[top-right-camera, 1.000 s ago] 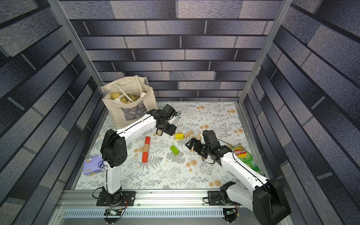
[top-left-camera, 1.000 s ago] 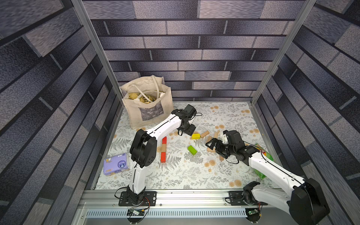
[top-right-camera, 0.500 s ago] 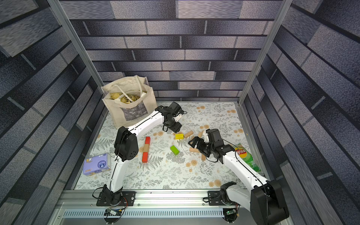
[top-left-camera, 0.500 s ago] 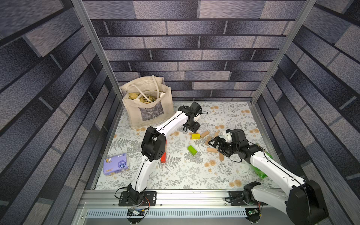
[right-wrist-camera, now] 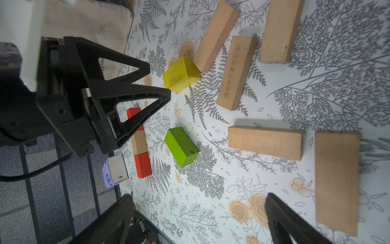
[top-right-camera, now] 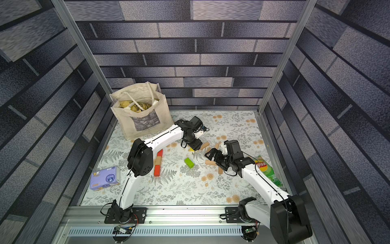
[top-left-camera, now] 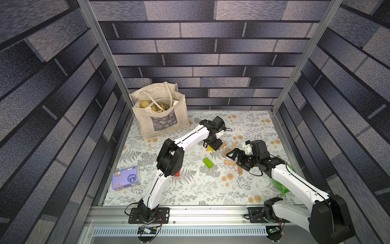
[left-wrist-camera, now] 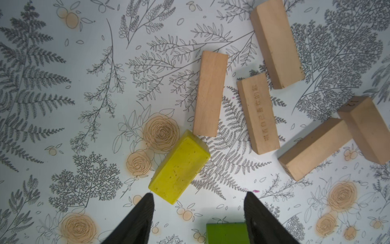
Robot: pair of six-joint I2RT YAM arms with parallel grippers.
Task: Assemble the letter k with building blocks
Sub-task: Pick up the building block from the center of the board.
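Both grippers hang over the loose building blocks. My left gripper (top-left-camera: 215,145) (left-wrist-camera: 198,194) is open and empty, its fingertips just short of the yellow block (left-wrist-camera: 179,166) (top-left-camera: 210,149). The green block (top-left-camera: 208,162) (right-wrist-camera: 181,145) lies nearer the front. My right gripper (top-left-camera: 234,157) (right-wrist-camera: 198,196) is open wide over bare mat, with several tan blocks (top-left-camera: 229,162) (right-wrist-camera: 266,142) around it. Of the letter k, a straight row of red, tan and red blocks (top-right-camera: 158,162) (right-wrist-camera: 139,143) shows; in a top view my left arm hides most of it.
A cloth tote bag (top-left-camera: 160,114) stands at the back left. The purple tissue pack (top-left-camera: 126,178) lies at the front left edge. A green chip bag (top-right-camera: 267,171) lies under my right arm. Metal posts and walls close the mat in.
My left gripper has swung right and a little nearer, from beside the tote bag to over the yellow block, still open. The right gripper has barely shifted.
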